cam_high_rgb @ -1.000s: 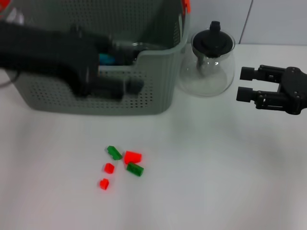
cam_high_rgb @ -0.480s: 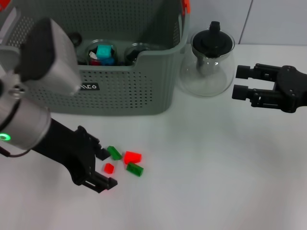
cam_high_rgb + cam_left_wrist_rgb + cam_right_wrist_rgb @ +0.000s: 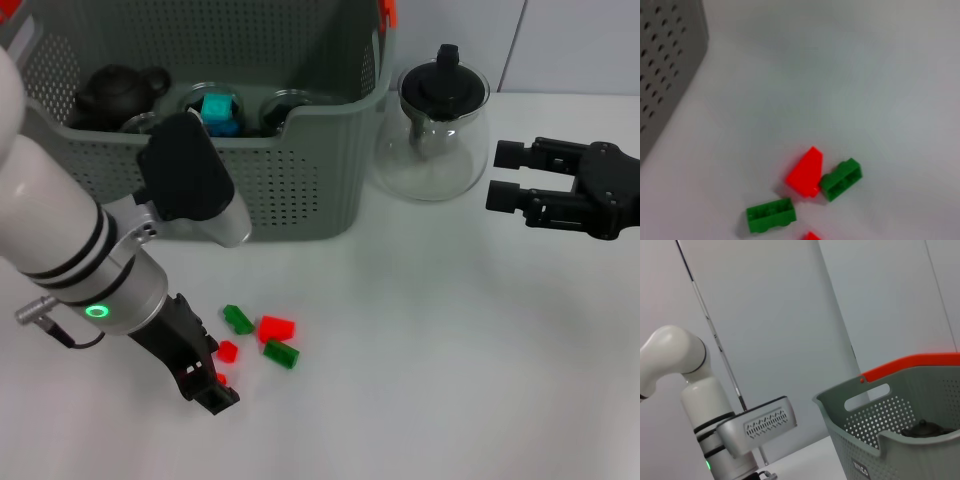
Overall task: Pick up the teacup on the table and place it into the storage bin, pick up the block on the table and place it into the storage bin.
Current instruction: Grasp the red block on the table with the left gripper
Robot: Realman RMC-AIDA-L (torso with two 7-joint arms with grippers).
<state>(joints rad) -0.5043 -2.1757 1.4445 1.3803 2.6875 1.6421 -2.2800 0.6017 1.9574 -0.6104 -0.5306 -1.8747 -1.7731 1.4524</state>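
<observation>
Several small blocks lie on the white table: a green block point(image 3: 238, 319), a red wedge block point(image 3: 277, 328), a second green block point(image 3: 282, 353) and a small red block point(image 3: 228, 351). My left gripper point(image 3: 208, 372) is down at the table, open, and another tiny red block sits between its fingers, mostly hidden. The left wrist view shows the red wedge point(image 3: 806, 172) beside the green blocks point(image 3: 841, 179). The storage bin point(image 3: 310, 170) stands at the back left, with glass teacups point(image 3: 285, 105) and a blue block point(image 3: 215, 108) inside. My right gripper point(image 3: 505, 175) hovers open at the right.
A glass teapot with a black lid point(image 3: 432, 130) stands right of the bin, between it and the right gripper. A black teapot point(image 3: 120, 90) lies inside the bin. The bin's orange handle point(image 3: 915, 362) shows in the right wrist view.
The left arm swung out from over the bin, came down to the table and moved its open gripper onto the small red blocks. The right gripper has hardly moved.
</observation>
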